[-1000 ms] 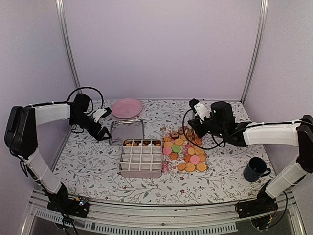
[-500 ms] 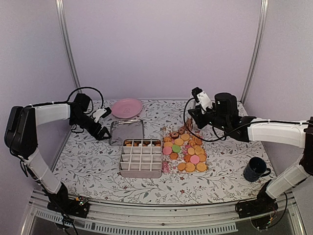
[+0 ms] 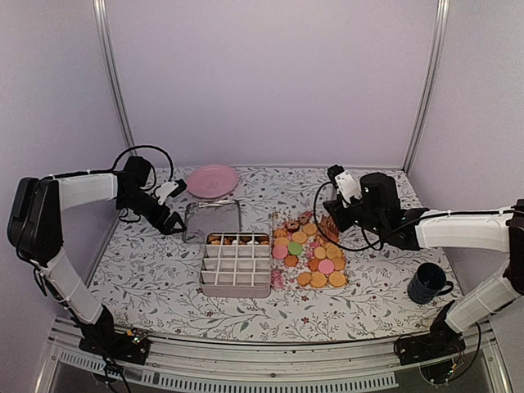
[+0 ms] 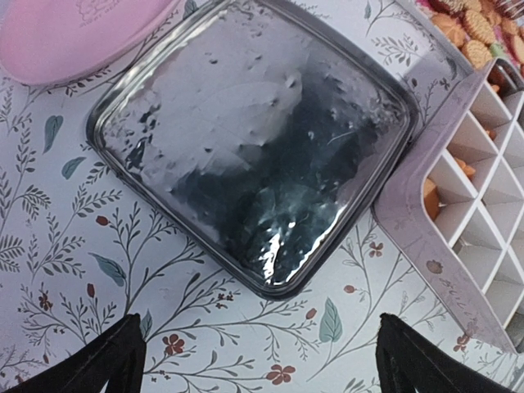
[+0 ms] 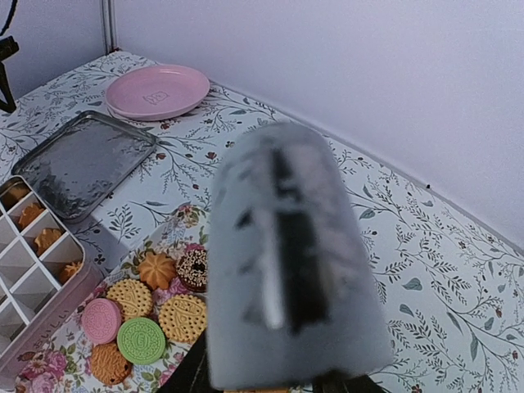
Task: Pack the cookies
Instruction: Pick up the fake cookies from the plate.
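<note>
The cookies (image 3: 311,254) lie in a loose heap on a flowery sheet (image 3: 277,281) right of centre on the desk (image 3: 147,278), mostly orange, with a few pink, one green and some dark brown at the back edge. A handful more sit in the far row of the divided box (image 3: 236,274), which lies just left of the heap; its other cells show white. Behind the box and touching its far corner lies the lid (image 4: 254,147), flat on the desk, and beyond that the pink plate (image 3: 212,180). The right gripper (image 3: 330,219) hangs above the far right edge of the heap. Its wrist view is filled by a blurred grey shape (image 5: 286,262), so I cannot tell how its jaws stand. Over on the left, the left gripper (image 4: 262,368) hovers over bare desk just beside the lid, jaws spread wide and nothing between them. A dark mug (image 3: 427,283) stands well off to the right.
</note>
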